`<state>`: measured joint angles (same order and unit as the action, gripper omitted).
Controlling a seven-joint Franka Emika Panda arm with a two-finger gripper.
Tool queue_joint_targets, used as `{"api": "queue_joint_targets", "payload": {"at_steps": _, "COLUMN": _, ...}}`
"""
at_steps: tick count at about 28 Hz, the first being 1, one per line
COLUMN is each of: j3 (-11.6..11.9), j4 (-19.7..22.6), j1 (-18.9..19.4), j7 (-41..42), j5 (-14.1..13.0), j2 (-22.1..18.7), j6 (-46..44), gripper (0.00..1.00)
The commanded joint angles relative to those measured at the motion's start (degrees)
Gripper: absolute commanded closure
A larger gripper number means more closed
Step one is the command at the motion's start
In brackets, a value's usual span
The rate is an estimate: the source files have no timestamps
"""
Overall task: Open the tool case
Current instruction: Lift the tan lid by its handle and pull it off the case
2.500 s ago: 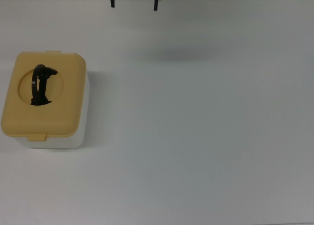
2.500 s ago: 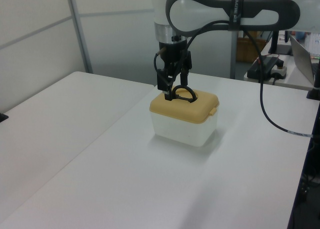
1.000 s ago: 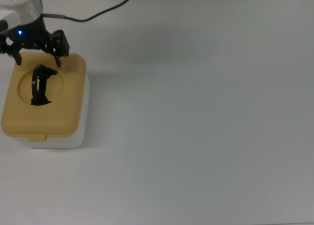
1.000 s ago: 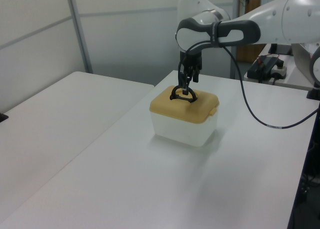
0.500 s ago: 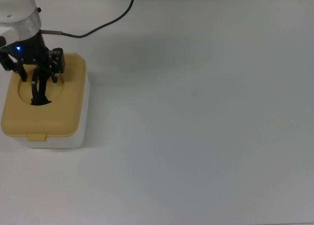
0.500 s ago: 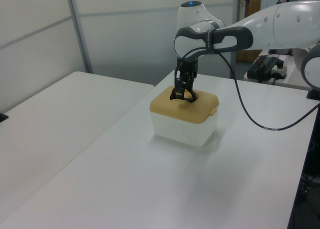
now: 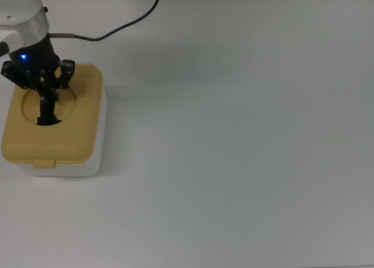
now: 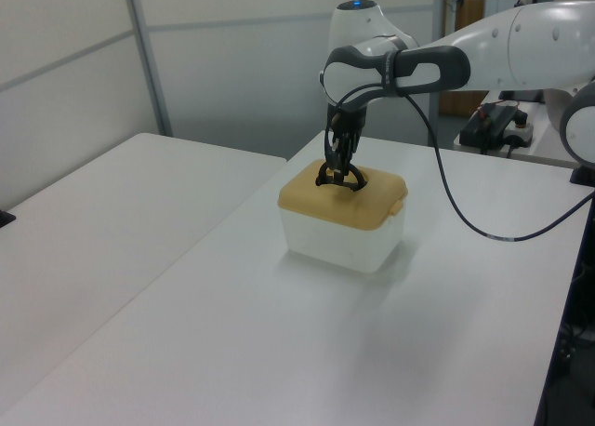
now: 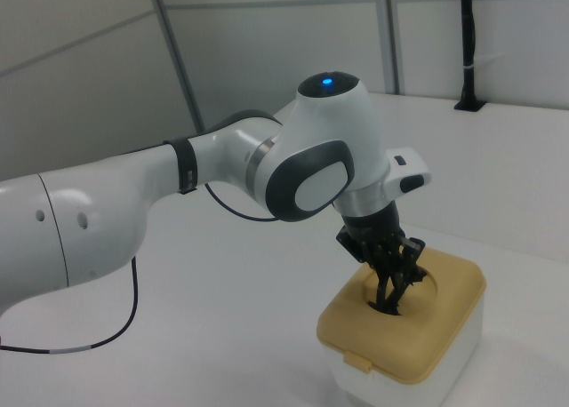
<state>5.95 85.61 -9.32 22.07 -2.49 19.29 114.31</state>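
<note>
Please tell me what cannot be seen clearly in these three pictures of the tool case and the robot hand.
- Handle: in the top view the hand covers most of the black handle in the lid's recess.
- Grip: in the left view the hand and handle merge into one dark shape, so contact is unclear.
- Tool case: the right view's bottom edge cuts off its white base.
- Latches: too small in every view to tell fastened or released.
- Inside: hidden by the lid.

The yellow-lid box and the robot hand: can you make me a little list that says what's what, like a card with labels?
box: tool case, white body, tan-yellow lid, standing on the white table
lid: down on the box
handle: black handle, upright in the lid's round recess
robot hand: gripper down at the handle, fingers closed around it
latch tab: one shows at the lid's lower edge in the top view
</note>
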Motion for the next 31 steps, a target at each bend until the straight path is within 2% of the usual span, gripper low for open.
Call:
{"api": "queue_joint_targets", "payload": {"at_steps": 1, "j3": 0.12, "j4": -0.88, "j1": -0.61, "j7": 2.62, "j5": -1.55, "j2": -0.13, "j6": 0.92, "gripper": 1.0}}
{"api": "queue_joint_targets", "payload": {"at_steps": 10, "j3": 0.12, "j4": -0.97, "j1": -0.7, "j7": 2.97, "j5": -1.55, "j2": -0.48, "j6": 0.83, "gripper": 1.0}}
{"api": "queue_joint_targets", "payload": {"at_steps": 17, "j3": -0.67, "j4": -0.97, "j1": -0.43, "j7": 2.89, "j5": -1.64, "j2": -3.47, "j6": -0.66, "gripper": 1.0}}
{"api": "queue_joint_targets", "payload": {"at_steps": 22, "j3": -5.32, "j4": -0.97, "j1": -0.08, "j7": 2.19, "j5": -1.38, "j2": -4.61, "j6": -3.56, "gripper": 1.0}}
{"api": "queue_joint_targets", "payload": {"at_steps": 23, "j3": -7.07, "j4": -0.71, "j1": -0.08, "j7": 0.97, "j5": -1.37, "j2": -5.31, "j6": -4.0, "gripper": 1.0}}
{"api": "queue_joint_targets", "payload": {"at_steps": 26, "j3": -9.37, "j4": -0.53, "j1": 0.01, "j7": -2.9, "j5": -0.85, "j2": -5.75, "j6": -5.05, "gripper": 1.0}}
{"api": "queue_joint_targets", "payload": {"at_steps": 27, "j3": -10.25, "j4": -0.53, "j1": 0.09, "j7": -3.96, "j5": -0.59, "j2": -5.93, "j6": -5.41, "gripper": 1.0}}
{"api": "queue_joint_targets", "payload": {"at_steps": 28, "j3": -12.26, "j4": -0.44, "j1": 0.53, "j7": -5.45, "j5": 0.11, "j2": -6.19, "j6": -6.63, "gripper": 1.0}}
{"api": "queue_joint_targets", "payload": {"at_steps": 31, "j3": -14.21, "j4": -0.18, "j1": 1.76, "j7": -7.48, "j5": 1.43, "j2": -6.72, "j6": -9.79, "gripper": 1.0}}
